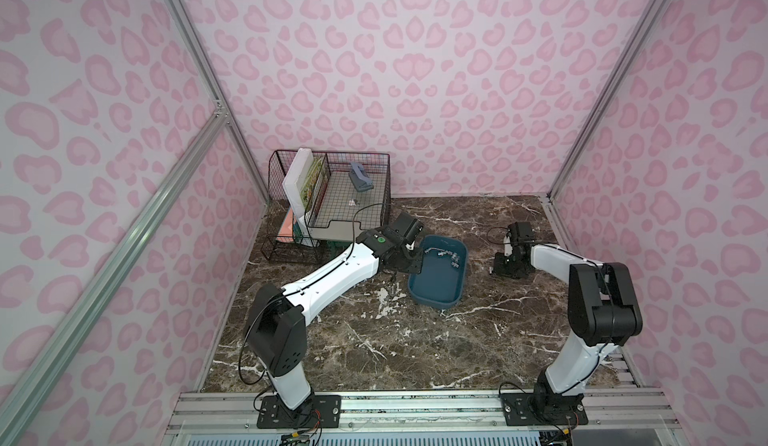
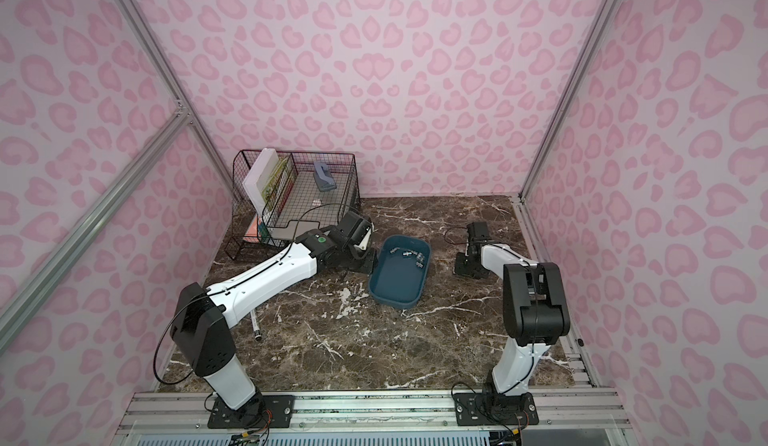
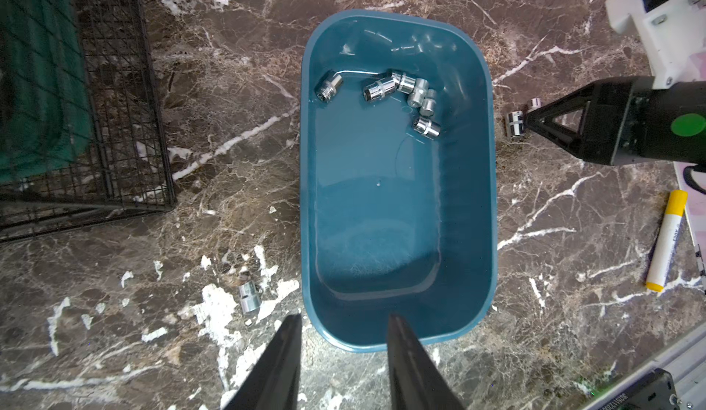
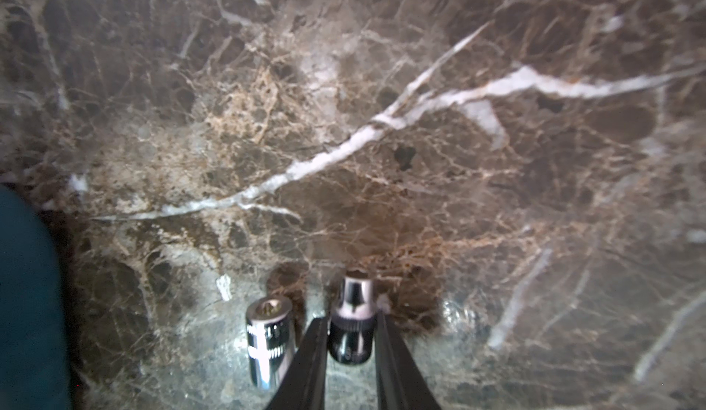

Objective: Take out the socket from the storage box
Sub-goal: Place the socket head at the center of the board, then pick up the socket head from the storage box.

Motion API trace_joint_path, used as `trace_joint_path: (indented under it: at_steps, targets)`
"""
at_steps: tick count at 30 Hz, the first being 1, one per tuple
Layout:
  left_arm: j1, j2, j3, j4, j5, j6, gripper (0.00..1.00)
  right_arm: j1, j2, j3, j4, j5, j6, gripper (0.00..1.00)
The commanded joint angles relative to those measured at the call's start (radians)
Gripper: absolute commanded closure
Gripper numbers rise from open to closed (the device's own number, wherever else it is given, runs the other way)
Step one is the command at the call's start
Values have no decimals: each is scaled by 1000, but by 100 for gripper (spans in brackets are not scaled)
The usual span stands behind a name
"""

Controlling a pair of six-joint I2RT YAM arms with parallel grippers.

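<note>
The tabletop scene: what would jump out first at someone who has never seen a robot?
The pink leopard-print walls all around, then the blue tub mid-table with shiny sockets clustered at one end. Beside it, the right gripper straddles a socket lying on the marble.

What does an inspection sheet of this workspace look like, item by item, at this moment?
Surface: dark marble-pattern tabletop, white veins and patches.
Job's things: teal storage box with several sockets at one end; loose socket on the table beside it; two more sockets on the table at the right gripper.
Clutter: wire rack holding books; yellow-capped marker.
Grippers: left gripper open, empty, at the box's end; right gripper flanks one socket, grip unclear.
Cables: black cable arcs free beside the rack; further cable loop near the table's front edge.
Surroundings: pink patterned walls, aluminium frame.
</note>
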Motion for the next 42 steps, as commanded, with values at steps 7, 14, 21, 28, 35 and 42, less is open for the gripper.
trace_joint_path:
  at_steps: [7,14,21,28,35,42]
  targets:
    - [0,-3,5,-4,-8,-9,59,0,-12,11,15,1,-4,69]
    - [0,0,14,-8,-10,-8,59,1,-55,35,-23,-5,-11,69]
    - [0,29,55,-24,-6,6,59,4,-152,60,-88,-45,-25,67]
    - [0,122,177,-64,5,44,58,38,-247,40,-136,-101,-30,67]
    - [0,257,329,-110,35,93,57,95,-318,-42,-123,-144,-3,66]
    - [3,427,484,-150,52,247,57,144,-346,-96,-93,-155,9,66]
